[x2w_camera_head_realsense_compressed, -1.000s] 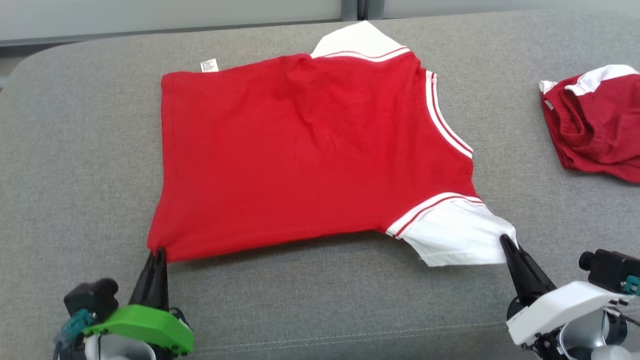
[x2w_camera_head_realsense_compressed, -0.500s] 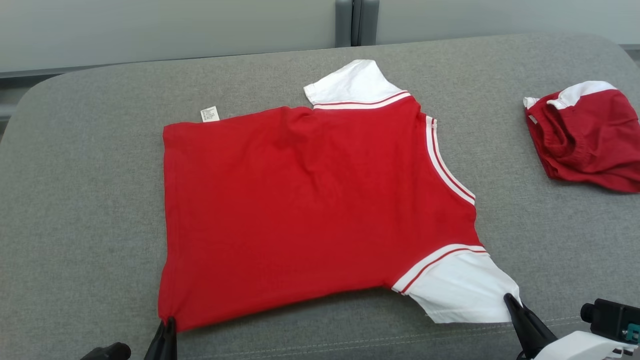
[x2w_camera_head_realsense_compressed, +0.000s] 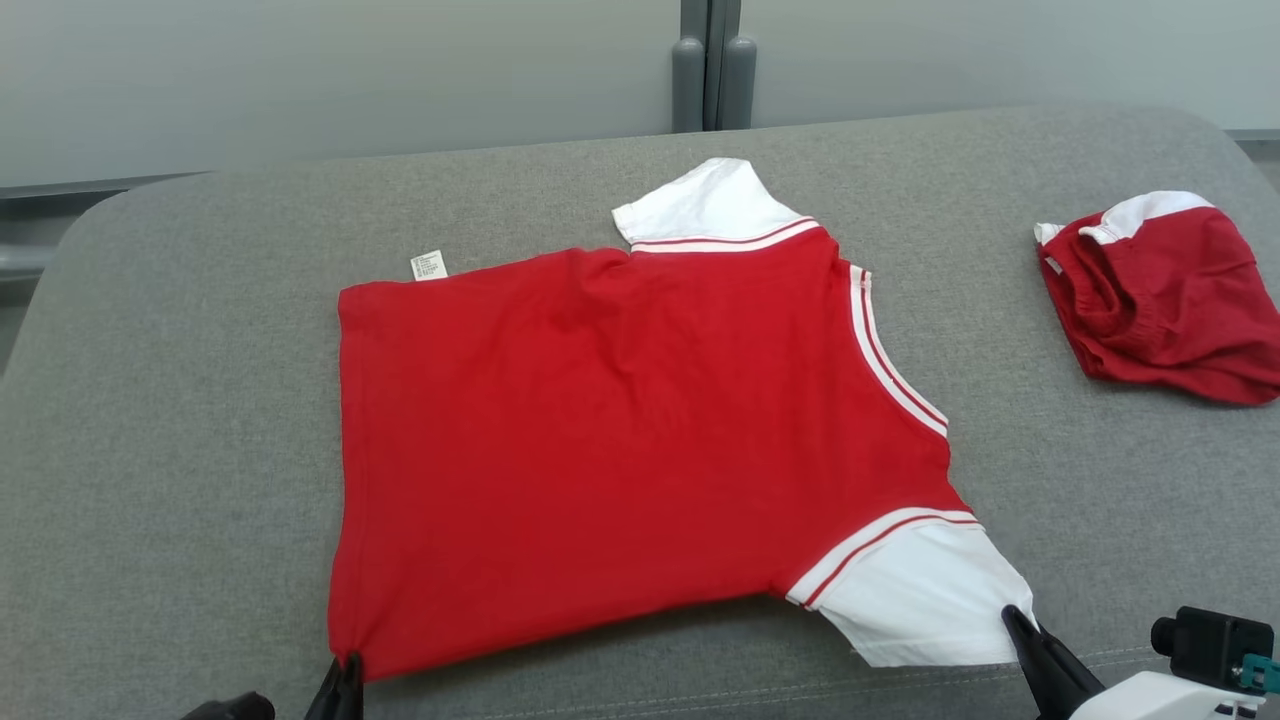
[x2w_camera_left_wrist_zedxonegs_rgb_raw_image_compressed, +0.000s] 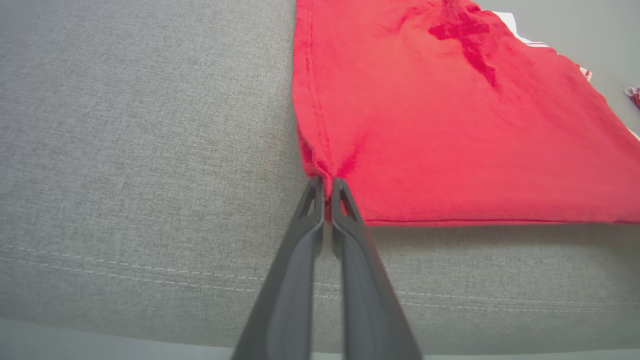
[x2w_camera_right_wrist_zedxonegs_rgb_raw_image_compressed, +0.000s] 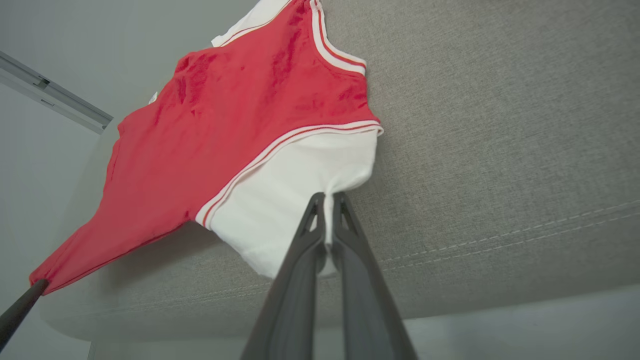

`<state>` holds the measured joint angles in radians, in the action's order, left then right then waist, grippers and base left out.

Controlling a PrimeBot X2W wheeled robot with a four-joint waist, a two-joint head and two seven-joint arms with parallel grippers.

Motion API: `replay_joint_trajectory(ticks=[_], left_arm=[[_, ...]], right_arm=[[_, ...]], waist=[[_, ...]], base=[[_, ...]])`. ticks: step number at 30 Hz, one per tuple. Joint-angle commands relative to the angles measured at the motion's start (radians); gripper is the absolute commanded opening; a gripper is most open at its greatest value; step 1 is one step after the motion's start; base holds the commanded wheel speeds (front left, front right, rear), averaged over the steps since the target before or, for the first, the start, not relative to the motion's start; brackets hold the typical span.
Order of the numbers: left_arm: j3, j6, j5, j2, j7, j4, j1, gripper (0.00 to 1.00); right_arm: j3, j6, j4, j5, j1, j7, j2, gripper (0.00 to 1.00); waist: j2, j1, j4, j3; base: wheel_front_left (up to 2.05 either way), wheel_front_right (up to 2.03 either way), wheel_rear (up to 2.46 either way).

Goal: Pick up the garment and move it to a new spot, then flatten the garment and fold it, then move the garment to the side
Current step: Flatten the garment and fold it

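Where a pale wall (x2w_camera_head_realsense_compressed: pixel 300 80) rises, grey upholstery (x2w_camera_head_realsense_compressed: pixel 150 400) bears the garment (x2w_camera_head_realsense_compressed: pixel 620 430).

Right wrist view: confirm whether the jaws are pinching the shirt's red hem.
No, the jaws are shut on the white sleeve of the red T-shirt.

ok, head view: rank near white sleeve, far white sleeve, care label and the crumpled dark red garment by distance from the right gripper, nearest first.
1. Near white sleeve: pinched in the right gripper, bottom right.
2. Crumpled dark red garment: far right, apart from the shirt.
3. Far white sleeve: top centre, shirt's far edge.
4. Care label: shirt's far left corner.
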<state>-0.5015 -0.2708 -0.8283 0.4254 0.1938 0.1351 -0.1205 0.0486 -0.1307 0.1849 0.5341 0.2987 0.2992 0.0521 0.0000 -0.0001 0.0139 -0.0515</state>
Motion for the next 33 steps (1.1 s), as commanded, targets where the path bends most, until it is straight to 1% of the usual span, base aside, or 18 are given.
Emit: replay_joint_trajectory(ticks=[1, 6, 18, 28, 33], left_arm=[[0.003, -0.005, -0.011, 0.008, -0.005, -0.003, -0.019, 0.00], [0.002, -0.006, -0.026, -0.001, -0.016, -0.007, -0.008, 0.00], [-0.007, -0.004, -0.018, 0.001, -0.029, -0.021, 0.023, 0.00], [0.002, -0.020, -0.023, 0.004, -0.043, -0.054, 0.057, 0.00], [0.005, -0.028, -0.016, 0.004, -0.056, -0.066, 0.092, 0.00]], right_arm=[[0.002, 0.000, -0.006, -0.006, 0.008, 0.003, 0.001, 0.00], [0.003, 0.000, -0.020, -0.010, -0.007, 0.000, 0.000, 0.00], [0.003, 0.000, -0.032, -0.013, -0.037, -0.016, -0.001, 0.00], [0.022, 0.000, -0.021, -0.011, -0.078, -0.026, -0.001, 0.00], [0.019, 0.000, -0.022, -0.024, -0.121, -0.025, -0.001, 0.00]], waist=[[0.0000, 0.0001, -0.003, 0.007], [0.0000, 0.0001, -0.007, 0.018], [0.0000, 0.0001, -0.007, 0.019], [0.0000, 0.0001, -0.016, -0.009], [0.0000, 0.0001, -0.028, -0.040]], base=[[0.00, 0.00, 0.00], [0.00, 0.00, 0.00], [0.00, 0.00, 0.00], [0.00, 0.00, 0.00], [0.00, 0.00, 0.00]])
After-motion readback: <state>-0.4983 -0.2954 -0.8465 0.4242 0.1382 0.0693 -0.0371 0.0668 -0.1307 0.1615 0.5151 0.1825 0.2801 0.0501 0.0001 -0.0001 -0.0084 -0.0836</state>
